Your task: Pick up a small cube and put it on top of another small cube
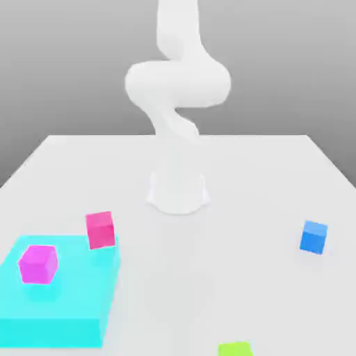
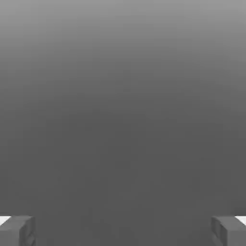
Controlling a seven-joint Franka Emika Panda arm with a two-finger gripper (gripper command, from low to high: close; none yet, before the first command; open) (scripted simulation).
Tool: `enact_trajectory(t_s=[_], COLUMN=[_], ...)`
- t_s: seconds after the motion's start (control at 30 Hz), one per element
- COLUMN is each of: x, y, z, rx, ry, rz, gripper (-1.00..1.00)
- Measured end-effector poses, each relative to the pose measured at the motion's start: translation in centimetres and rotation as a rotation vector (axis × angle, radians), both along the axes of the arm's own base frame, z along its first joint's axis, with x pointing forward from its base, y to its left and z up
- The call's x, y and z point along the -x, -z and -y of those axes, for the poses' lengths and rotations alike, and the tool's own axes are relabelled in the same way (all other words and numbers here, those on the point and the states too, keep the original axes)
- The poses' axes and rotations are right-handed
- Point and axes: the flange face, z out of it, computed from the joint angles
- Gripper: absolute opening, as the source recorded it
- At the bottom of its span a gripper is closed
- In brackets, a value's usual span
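From my seat, nothing of the task looks done yet. The claw is released: in the hand view its 2 fingertips sit far apart at the edges with nothing between them, and beyond them I see only plain grey, no cube under the fingers.

In the exterior view the arm stands folded upright over its base on the white table, and every cube lies well apart from it, nearer the camera than the base. I count 4 small cubes. A pink cube sits at the far edge of a flat cyan block, toward the exterior view's left; whether it rests on the block or just behind it I cannot tell. A magenta cube sits on top of that cyan block. A blue cube lies alone on the table toward the exterior view's right. A green cube is cut off by the lower edge of that view.

No small cube rests on another small cube, so the stack is still to build. As I judge it, all steps remain: choose 1 cube, bring the claw down over it, clench, lift, carry it above a 2nd cube, and let go. The blue one looks the easiest pick to me, since it stands free with room on all sides.
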Motion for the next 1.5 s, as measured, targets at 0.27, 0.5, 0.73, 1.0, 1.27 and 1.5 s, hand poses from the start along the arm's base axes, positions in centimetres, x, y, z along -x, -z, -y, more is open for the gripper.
enact_trajectory(t_s=[0.27,0.5,0.73,1.0,1.27,1.5], x=[-9.0,-14.0,-16.1,-15.2,-15.0,-15.0], y=[11.1,22.5,34.9,48.9,54.6,49.9], z=[-2.1,-4.0,-6.1,-8.2,-8.4,-8.4], rx=[0.038,0.055,0.057,0.036,0.034,0.033], ry=[-0.013,-0.038,-0.076,-0.116,-0.119,-0.12], rz=[-0.203,-0.376,-0.547,-0.726,-0.736,-0.737], gripper=[0.0,0.0,0.0,0.0,-1.0,-1.0])
